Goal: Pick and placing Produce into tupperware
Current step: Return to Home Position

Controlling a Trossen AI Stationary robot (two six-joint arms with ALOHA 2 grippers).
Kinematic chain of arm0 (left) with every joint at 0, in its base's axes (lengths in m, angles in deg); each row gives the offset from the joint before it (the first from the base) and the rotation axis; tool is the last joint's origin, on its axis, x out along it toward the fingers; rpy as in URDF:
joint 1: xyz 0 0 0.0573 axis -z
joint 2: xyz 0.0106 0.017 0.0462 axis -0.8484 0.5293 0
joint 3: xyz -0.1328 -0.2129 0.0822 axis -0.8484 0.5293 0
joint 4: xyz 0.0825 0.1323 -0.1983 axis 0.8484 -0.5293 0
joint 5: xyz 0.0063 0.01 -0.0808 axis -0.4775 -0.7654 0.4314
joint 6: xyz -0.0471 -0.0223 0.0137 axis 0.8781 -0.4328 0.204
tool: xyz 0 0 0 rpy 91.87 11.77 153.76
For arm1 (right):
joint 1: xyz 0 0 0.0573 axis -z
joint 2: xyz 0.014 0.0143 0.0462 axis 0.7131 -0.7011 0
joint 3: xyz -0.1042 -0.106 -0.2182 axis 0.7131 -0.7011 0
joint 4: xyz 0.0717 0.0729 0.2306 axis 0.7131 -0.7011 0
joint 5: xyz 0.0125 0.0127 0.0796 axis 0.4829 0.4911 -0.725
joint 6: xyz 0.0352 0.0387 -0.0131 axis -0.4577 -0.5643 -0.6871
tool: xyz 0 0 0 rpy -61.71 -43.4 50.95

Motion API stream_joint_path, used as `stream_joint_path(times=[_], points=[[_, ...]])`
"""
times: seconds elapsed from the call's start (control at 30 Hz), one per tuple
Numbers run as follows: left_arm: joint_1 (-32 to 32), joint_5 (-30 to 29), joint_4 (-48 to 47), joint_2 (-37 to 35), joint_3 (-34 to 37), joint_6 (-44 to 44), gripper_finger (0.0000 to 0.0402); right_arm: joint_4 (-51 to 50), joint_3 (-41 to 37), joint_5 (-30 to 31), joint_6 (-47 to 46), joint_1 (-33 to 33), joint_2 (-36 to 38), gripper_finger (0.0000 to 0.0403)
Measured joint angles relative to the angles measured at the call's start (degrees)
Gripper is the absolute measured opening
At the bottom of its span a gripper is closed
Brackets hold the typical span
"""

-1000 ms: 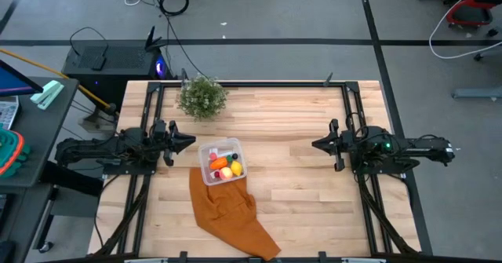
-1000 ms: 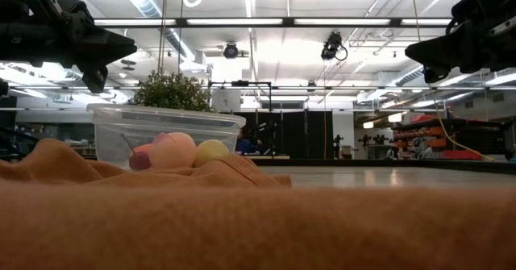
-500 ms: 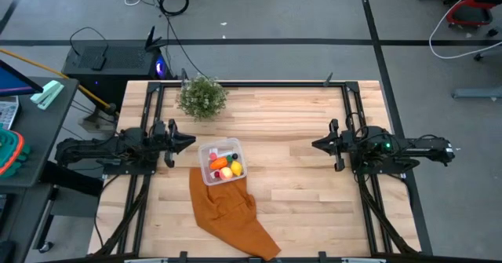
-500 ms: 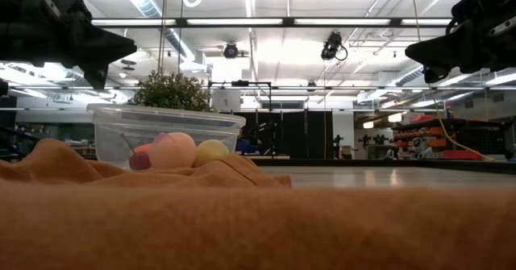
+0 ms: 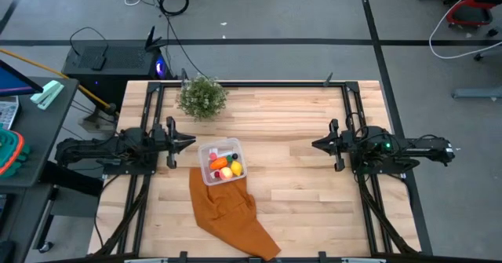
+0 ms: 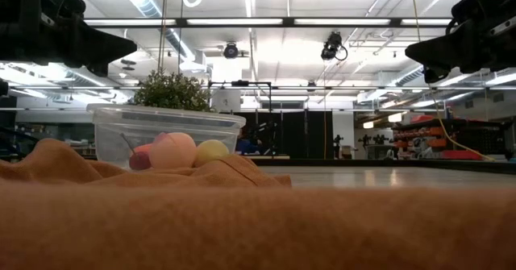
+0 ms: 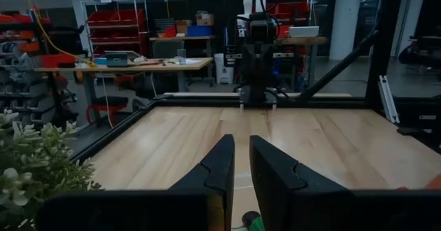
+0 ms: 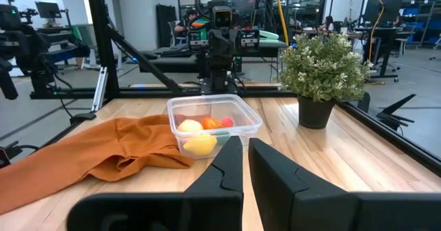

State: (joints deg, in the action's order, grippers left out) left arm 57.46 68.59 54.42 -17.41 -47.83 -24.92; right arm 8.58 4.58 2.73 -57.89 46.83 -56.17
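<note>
The produce (image 5: 224,167) lies inside the tupperware (image 5: 216,144). The left arm (image 5: 118,147) is just beside the tupperware and the right arm (image 5: 392,149) well apart from it, the left jaws slightly open and the right jaws pressed together, both empty. Hold the arms still, clear of the tupperware's rim.

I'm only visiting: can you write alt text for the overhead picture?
A clear tupperware of toy produce sits on a wooden table at one end of an orange cloth. The left gripper and right gripper point inward from either side, empty. A potted plant stands nearby.
</note>
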Motion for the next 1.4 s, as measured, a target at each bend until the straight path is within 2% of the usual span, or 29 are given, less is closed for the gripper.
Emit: stream_joint_path(times=[1.4], points=[[0.0, 0.0, 0.0, 0.0, 0.0, 0.0, 0.0056, 0.0, 0.0, 0.0, 0.0, 0.0, 0.0, 0.0]])
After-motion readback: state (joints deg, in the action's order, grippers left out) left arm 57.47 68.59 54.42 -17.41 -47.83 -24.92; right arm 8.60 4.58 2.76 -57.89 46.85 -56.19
